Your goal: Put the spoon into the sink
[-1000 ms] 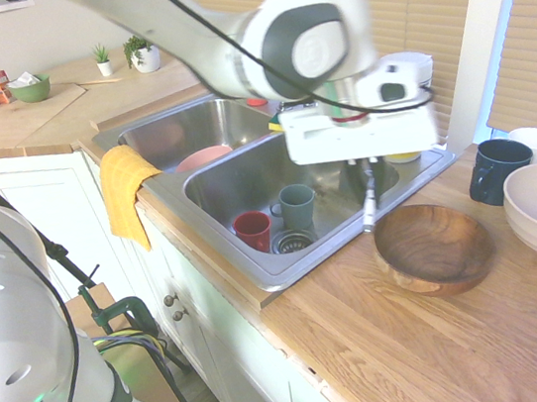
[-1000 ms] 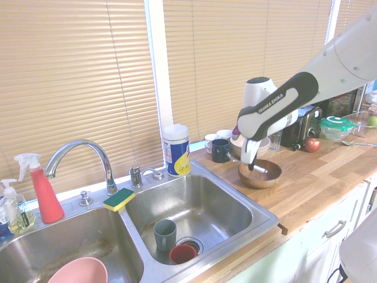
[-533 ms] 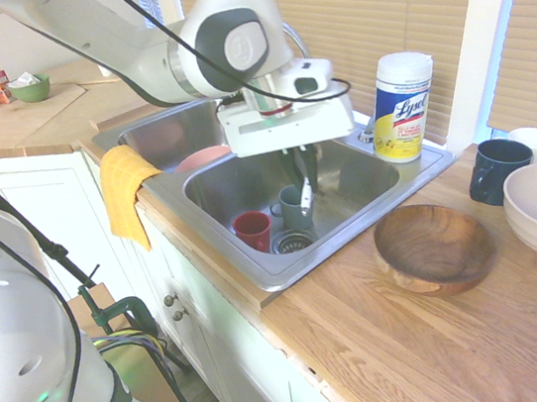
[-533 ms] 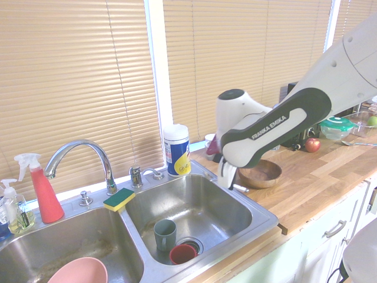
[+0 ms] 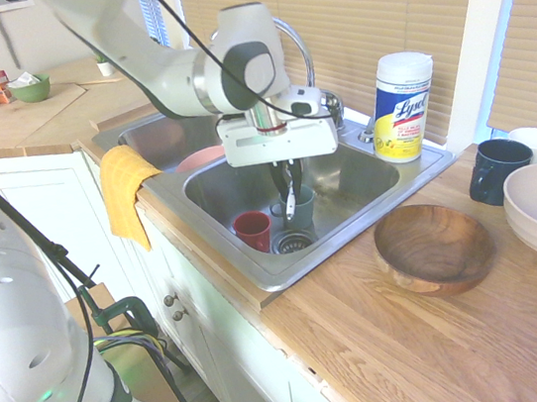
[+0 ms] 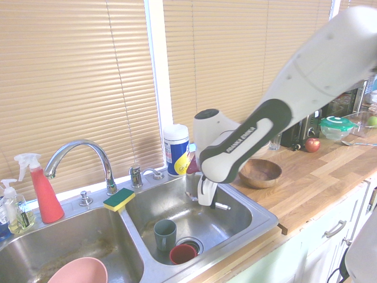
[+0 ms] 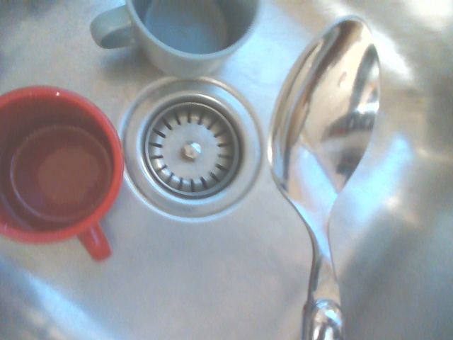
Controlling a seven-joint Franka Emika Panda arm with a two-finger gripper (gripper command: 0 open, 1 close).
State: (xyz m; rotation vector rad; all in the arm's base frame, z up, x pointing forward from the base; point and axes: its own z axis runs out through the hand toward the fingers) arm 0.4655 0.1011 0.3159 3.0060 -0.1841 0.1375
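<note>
Red mug (image 7: pixel 60 166) beside drain strainer (image 7: pixel 191 150).

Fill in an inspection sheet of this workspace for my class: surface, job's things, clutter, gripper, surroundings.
Surface: wooden counter around a steel double sink.
Job's things: spoon held above the basin with the strainer, not yet set down.
Clutter: red mug and grey-blue mug in that basin; pink bowl in the other.
Gripper: shut on the spoon.
Surroundings: wooden bowl on the counter; sponge on the sink's divider.
</note>
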